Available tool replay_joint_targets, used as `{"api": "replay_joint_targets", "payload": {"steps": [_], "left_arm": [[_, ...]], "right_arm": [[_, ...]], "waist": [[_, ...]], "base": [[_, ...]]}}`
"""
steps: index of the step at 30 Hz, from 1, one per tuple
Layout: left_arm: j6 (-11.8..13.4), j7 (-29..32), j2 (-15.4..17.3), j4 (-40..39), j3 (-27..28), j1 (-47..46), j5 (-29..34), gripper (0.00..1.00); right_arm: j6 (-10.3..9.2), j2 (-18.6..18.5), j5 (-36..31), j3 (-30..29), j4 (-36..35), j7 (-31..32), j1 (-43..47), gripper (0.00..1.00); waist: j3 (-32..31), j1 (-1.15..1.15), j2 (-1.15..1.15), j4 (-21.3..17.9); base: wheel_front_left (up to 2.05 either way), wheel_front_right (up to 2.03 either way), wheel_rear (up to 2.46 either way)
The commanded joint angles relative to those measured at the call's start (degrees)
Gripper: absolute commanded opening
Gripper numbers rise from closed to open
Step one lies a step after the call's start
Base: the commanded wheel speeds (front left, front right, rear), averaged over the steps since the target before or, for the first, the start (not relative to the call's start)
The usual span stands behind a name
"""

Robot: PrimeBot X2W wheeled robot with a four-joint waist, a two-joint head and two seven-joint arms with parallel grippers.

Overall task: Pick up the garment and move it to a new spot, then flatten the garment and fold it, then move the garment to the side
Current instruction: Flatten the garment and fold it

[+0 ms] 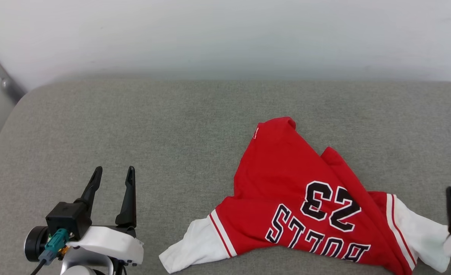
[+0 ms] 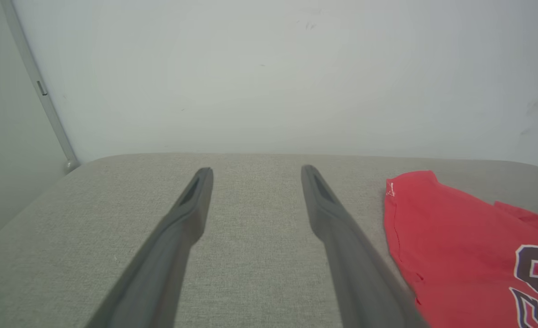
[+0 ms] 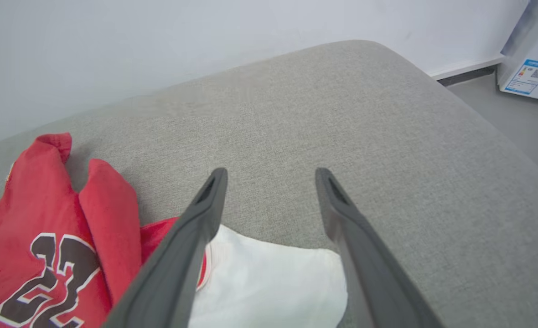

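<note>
Okay, garment [image 1: 286, 183] sits rumpled on cushion [image 1: 172, 114]; left tool [image 1: 114, 169] idles apart, right tool [image 3: 270, 172] apart over sleeve [image 3: 273, 282] (flattening grab likely).

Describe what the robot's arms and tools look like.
The left tool and right tool each have two long dark-grey fingers tapering to narrow tips. Behind the left sit a black block, a round black camera and a teal plug on a black cable. Both wear white shells.
</note>
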Motion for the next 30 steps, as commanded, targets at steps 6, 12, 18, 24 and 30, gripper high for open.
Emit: {"api": "replay_joint_targets", "payload": {"steps": [6, 12, 18, 24, 30], "left_arm": [[0.2, 0.57, 0.32, -0.73, -0.53, 0.7, -0.21, 1.0], [-0.18, 0.74, -0.25, -1.3, -1.38, -0.84, 0.3, 1.0], [-1.19, 0.35, -1.36, -0.85, -2.17, -3.38, 0.81, 1.0], [-2.29, -0.32, -2.75, 0.38, -2.53, -5.41, 1.14, 1.0], [-2.86, -0.84, -3.55, 1.43, -1.96, -5.79, 1.17, 1.0]], "right_arm": [[-0.03, -2.47, 2.85, 9.35, -4.5, 12.6, -1.93, 1.0], [-0.03, -5.24, 5.16, 18.87, -7.01, 27.78, -5.47, 1.0], [-0.03, -7.76, 6.64, 26.54, -6.16, 35.86, -9.28, 1.0], [-0.02, -8.41, 6.65, 28.87, -1.57, 38.79, -11.31, 1.0], [-0.02, -8.92, 7.89, 30.1, -0.07, 38.2, -13.31, 0.0]], "waist": [[-1.0, 0.0, 0.0, -0.34], [0.85, 0.0, 0.0, 1.6], [3.68, 0.0, 0.0, 4.28], [6.45, 0.0, 0.0, 6.17], [7.56, 0.0, 0.0, 6.1]], "base": [[0.0, 0.0, 0.0], [0.0, 0.0, 0.0], [0.0, 0.0, 0.0], [0.0, 0.0, 0.0], [0.0, 0.0, 0.0]]}}
